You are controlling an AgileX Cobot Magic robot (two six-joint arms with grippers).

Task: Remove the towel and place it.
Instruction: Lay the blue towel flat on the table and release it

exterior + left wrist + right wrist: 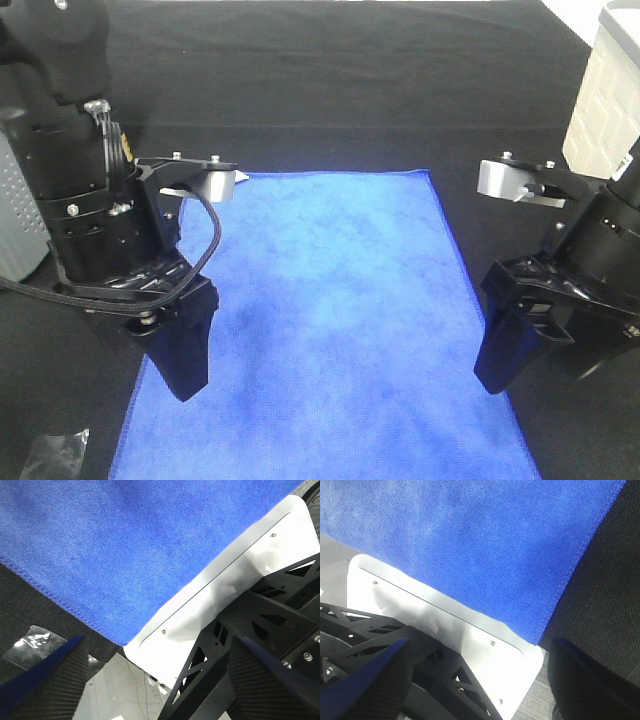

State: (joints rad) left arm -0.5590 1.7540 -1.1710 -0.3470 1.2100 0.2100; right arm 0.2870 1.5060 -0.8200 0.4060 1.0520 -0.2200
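Note:
The royal-blue towel (330, 330) lies spread flat on the black table cloth (330, 90) in the middle of the exterior view. My left gripper (183, 375) hovers over the towel's left edge near the front. Its fingers (45, 680) stand wide apart with nothing between them, and the towel (125, 545) fills the upper part of the left wrist view beyond them. My right gripper (505, 365) hovers just off the towel's right edge near the front. It is open and empty too, with its fingers (590, 680) apart and the towel's near corner (485, 550) beyond them.
A white ribbed box (605, 90) stands at the back right. A grey unit (15, 220) stands at the left edge. A clear plastic scrap (55, 455) lies at the front left, also in the left wrist view (35, 640). A white plate (225, 580) lies past the front table edge.

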